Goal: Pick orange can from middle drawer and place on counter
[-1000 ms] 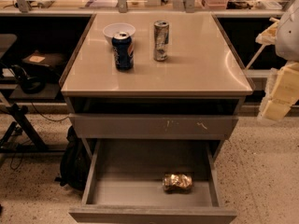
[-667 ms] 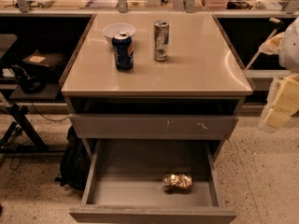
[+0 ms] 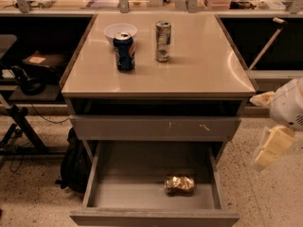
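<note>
pincer point(image 3: 271, 149) at right, state unclear; crinkled shiny orange can point(image 3: 179, 184) in middle drawer point(image 3: 128, 195)

Orange can point(image 3: 179, 184) lay in middle drawer point(image 3: 151, 217), right of centre. Drawer stood open below upper drawer front point(image 3: 142, 128), under counter point(image 3: 203, 67). On counter, rear left: soda can point(image 3: 125, 51), bowl point(image 3: 120, 30) just behind, second can point(image 3: 163, 41) to its right. Gripper point(image 3: 271, 148) hung right of cabinet, apart. Backpack point(image 3: 75, 165) on floor, left.

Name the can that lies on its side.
The orange can, in the open drawer; the blue can and silver can stand upright on the counter. The pincer hangs right of the drawer.
</note>
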You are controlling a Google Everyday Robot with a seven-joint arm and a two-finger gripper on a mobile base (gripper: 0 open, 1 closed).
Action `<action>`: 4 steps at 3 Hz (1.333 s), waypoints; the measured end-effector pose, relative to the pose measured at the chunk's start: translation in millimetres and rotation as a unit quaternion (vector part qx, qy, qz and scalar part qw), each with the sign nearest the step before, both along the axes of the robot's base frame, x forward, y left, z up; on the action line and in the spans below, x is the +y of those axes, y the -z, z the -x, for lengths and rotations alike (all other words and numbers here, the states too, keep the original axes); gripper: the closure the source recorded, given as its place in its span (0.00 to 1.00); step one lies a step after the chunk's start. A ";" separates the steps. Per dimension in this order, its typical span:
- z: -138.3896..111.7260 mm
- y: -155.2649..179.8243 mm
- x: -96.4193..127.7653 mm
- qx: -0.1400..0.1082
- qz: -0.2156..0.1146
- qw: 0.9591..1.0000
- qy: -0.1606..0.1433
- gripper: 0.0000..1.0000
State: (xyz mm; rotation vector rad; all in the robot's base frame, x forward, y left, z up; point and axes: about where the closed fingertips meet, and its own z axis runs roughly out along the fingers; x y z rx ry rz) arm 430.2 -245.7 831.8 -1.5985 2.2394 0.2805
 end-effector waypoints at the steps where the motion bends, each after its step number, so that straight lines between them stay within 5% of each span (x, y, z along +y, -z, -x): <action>1: -1.6 63.5 0.9 0.032 -0.038 0.999 -0.006 0.00; 3: 6.2 67.0 2.0 0.047 -0.063 0.996 -0.031 0.00; 4: 22.1 93.6 39.9 0.054 -0.125 0.988 -0.069 0.00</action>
